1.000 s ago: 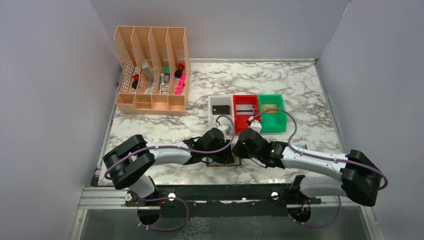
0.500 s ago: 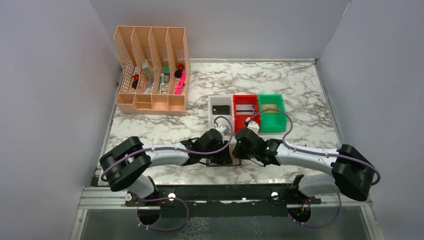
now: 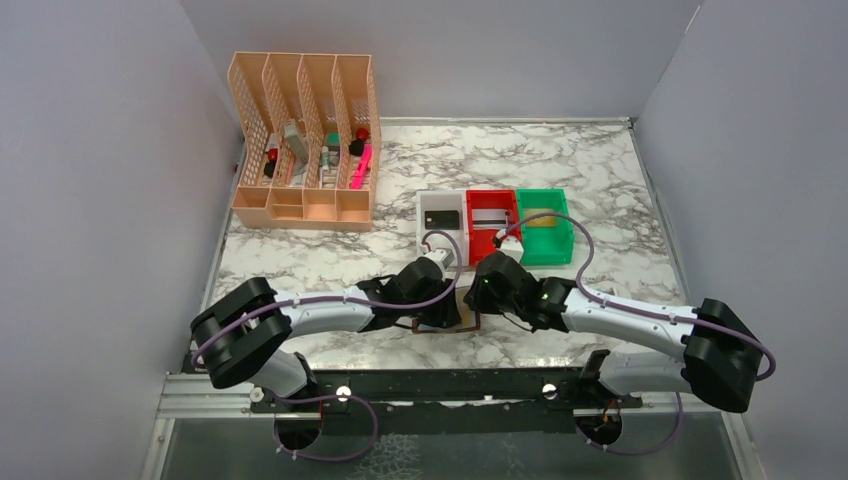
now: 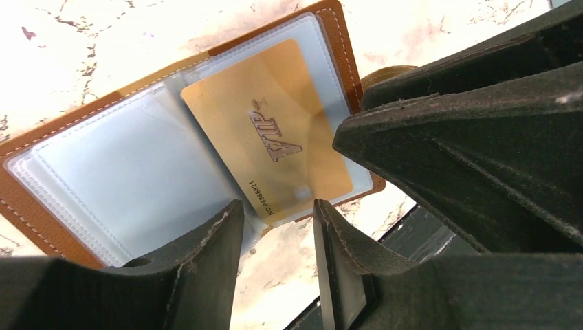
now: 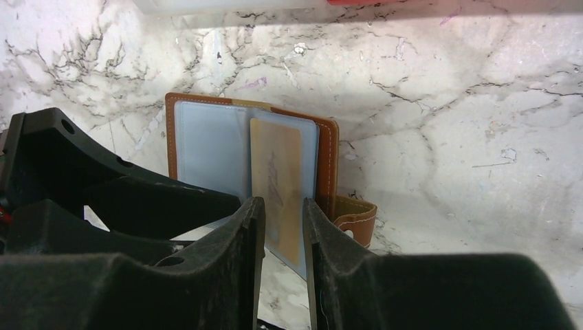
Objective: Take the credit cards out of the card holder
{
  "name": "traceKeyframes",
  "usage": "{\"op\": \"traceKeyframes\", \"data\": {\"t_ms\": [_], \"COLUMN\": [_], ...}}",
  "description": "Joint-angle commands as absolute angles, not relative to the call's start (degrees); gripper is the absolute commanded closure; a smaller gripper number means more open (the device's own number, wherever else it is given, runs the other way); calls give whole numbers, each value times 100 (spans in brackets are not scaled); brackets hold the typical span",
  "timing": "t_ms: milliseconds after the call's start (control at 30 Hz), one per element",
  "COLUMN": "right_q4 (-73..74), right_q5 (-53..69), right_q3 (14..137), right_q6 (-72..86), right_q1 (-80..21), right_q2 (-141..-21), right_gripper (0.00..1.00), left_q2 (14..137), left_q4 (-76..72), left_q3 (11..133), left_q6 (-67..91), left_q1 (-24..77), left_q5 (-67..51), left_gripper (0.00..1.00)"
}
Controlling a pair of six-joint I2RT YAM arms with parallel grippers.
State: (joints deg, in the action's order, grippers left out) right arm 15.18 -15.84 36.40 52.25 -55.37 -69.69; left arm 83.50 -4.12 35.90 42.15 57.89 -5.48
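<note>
Left hand [image 4: 278, 210] edged left, right hand [image 5: 284, 206] hardly moved, both narrowly parted | gold card [image 4: 275, 155] in card holder [image 5: 206, 148]

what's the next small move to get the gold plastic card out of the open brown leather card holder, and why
Probably lower the right gripper and close it on the near end of the gold plastic card. That end is still in the clear sleeve of the open brown leather card holder and sits between its slightly parted jaws, while the left gripper hovers open over the same edge.
</note>
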Motion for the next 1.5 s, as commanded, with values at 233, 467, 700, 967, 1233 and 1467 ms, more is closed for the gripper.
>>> {"op": "traceKeyframes", "data": {"t_ms": [233, 467, 700, 967, 1233, 1467], "right_q4": [1481, 1622, 1719, 986, 791, 362], "right_q5": [-1599, -1653, -1561, -902, -921, -457], "right_q3": [3540, 3563, 3568, 3347, 3280, 2931], "right_q6": [5331, 5373, 5685, 5582, 5458, 5612], "right_q1": [-5509, -5506, -5474, -5440, -5425, -5240], "right_q2": [-6950, -6982, -7283, -7322, -6848, -6733], "right_gripper": [67, 63, 63, 75, 99, 99], "left_q2": [7993, 8000, 8043, 8091, 8139, 8049], "left_q4": [-296, -324, -213, -101, -147, -159], "left_q3": [3586, 3560, 3585, 3569, 3542, 3500], "left_q6": [4252, 4262, 4301, 4333, 4355, 4403], "left_q1": [5827, 5827, 5827, 5827, 5827, 5823], "left_q5": [-113, -105, -32, 36, 63, 262], "left_gripper": [52, 52, 52, 52, 52, 52]}}
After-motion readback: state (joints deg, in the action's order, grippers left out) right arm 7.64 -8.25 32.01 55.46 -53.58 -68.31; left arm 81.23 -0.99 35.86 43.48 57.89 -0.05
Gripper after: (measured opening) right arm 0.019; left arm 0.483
